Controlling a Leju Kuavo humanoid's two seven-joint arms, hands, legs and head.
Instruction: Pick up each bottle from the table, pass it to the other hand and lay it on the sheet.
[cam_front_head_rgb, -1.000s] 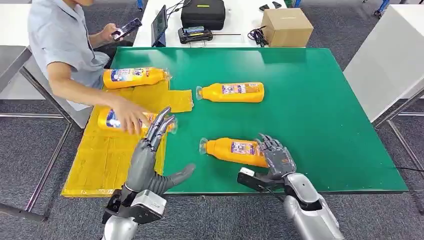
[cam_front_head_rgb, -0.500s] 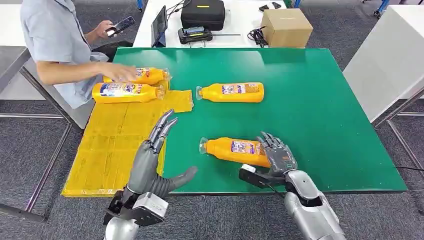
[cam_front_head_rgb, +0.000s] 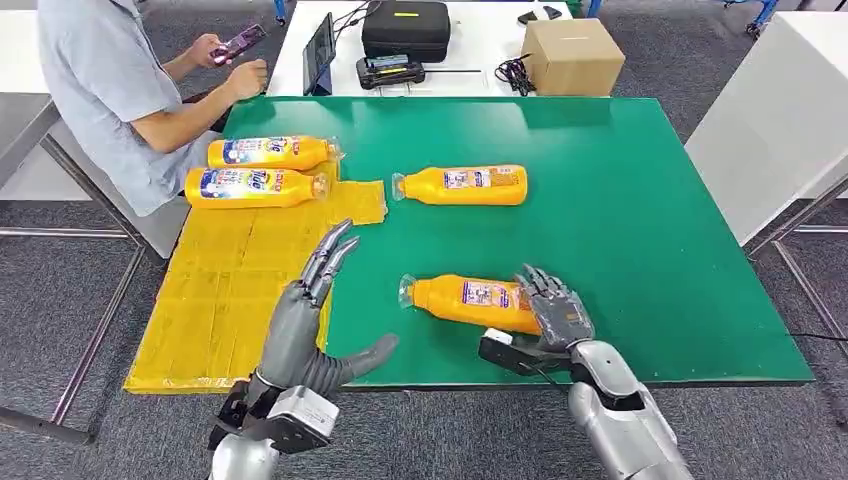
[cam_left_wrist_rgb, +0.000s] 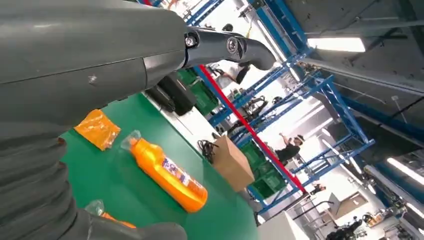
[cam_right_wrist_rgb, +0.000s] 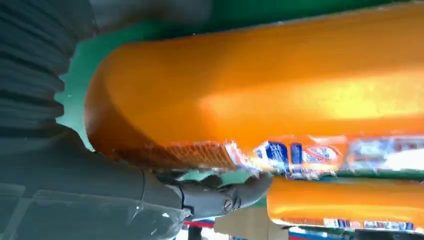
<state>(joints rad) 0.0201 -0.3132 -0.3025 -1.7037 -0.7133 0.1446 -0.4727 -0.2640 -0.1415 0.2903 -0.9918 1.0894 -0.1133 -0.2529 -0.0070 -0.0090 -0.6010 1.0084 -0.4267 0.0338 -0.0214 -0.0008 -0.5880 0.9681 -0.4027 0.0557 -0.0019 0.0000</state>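
Person's arm pulled back to phone, upper left. Right hand (cam_front_head_rgb: 556, 312) wraps near bottle (cam_front_head_rgb: 470, 302) base, lower middle, bottle flat on table (cam_front_head_rgb: 640, 220). Left hand (cam_front_head_rgb: 305, 315) open, empty, waiting over sheet (cam_front_head_rgb: 225, 300). Step: grab. Next: lift, pass left.

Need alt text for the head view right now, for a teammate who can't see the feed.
The right hand wraps the base of the near bottle lying on the green table, while the left hand hovers open beside the yellow sheet, where two bottles already lie.
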